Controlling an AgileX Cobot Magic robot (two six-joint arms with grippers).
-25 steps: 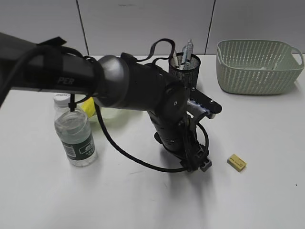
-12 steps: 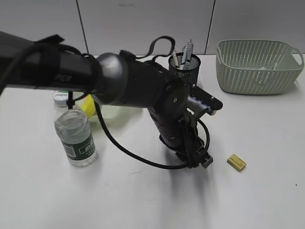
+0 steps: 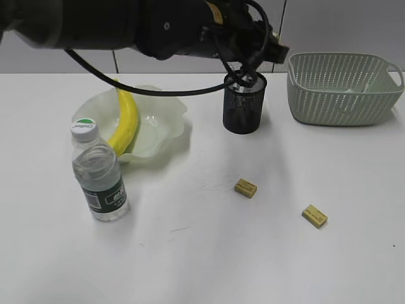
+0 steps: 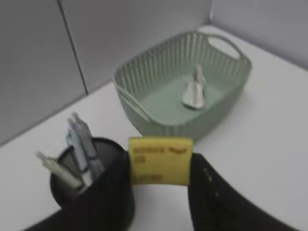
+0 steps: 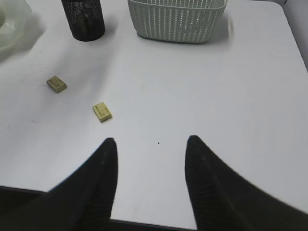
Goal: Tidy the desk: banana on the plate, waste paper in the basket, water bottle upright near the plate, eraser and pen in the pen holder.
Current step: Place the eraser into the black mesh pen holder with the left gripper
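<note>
- Right, the left claw [image 4: 161, 166] is up over the pen holder [image 3: 243, 104], clamped on a yellow eraser [image 4: 160, 160] (printed face toward the wrist camera), held just beside the holder's rim.
- Inside that black mesh cup stand pens [image 4: 82, 144], leaning against its wall.
- The pen holder sits toward the table's [image 3: 209, 253] far edge, roughly mid-width, with the basket [image 3: 342, 88] near the far right corner.
- Crumpled waste paper [image 4: 195, 91] lies on the basket floor, seen clearly from the left wrist view.
- Two more erasers rest on the bare table: the middle eraser [image 3: 246, 188] in front of the pen holder, and the right eraser [image 3: 314, 216] further toward the near right side, the two well apart.
- The banana [image 3: 124, 120] lies in the plate [image 3: 171, 107] at the far left part of the table.
- The water bottle [image 3: 98, 174] stands upright just in front of the plate, white cap on.
- The right claw [image 5: 150, 144] hangs released over the near right part of the table, fingers spread, nothing between them.
</note>
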